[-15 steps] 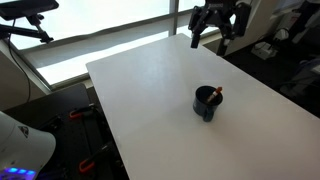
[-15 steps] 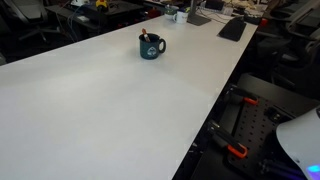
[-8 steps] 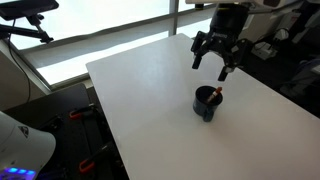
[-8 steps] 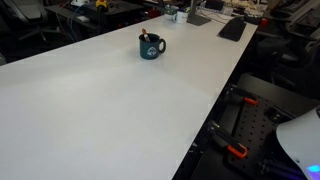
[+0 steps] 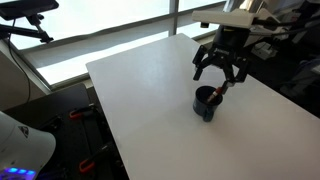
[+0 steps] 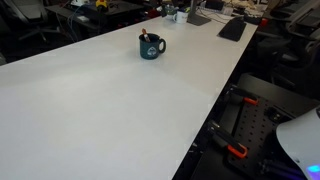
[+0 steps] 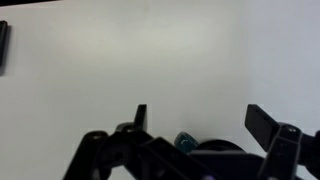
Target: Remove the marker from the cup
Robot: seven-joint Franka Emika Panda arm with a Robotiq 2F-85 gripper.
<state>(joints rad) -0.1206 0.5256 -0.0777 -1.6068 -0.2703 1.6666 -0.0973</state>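
Wrist view: your gripper [image 7: 203, 120] hangs with its jaws spread wide and nothing between them. The cup [image 7: 215, 148] barely peeks in at the bottom edge, dark with a teal glint at the rim. The marker cannot be made out here and is possibly hidden behind the gripper body. The table [image 7: 120, 50] reads as smooth, matte white.

In an exterior view, the gripper [image 5: 220, 82] hovers just above the cup [image 5: 206, 105], a small round dark mug standing upright on the table [image 5: 140, 90]. The marker [image 5: 218, 95], a thin reddish stick, leans on the rim with its top poking out.

In an exterior view from across the table [image 6: 110, 100], the cup [image 6: 151, 48] stands alone, handle to one side and marker [image 6: 145, 38] sticking up. Your gripper is mostly out of frame.

The risk from here is the rim: come down off-centre and a finger could strike it, tipping or sliding the light mug across the slick top. The slim, leaning marker could also roll away from closing pads.
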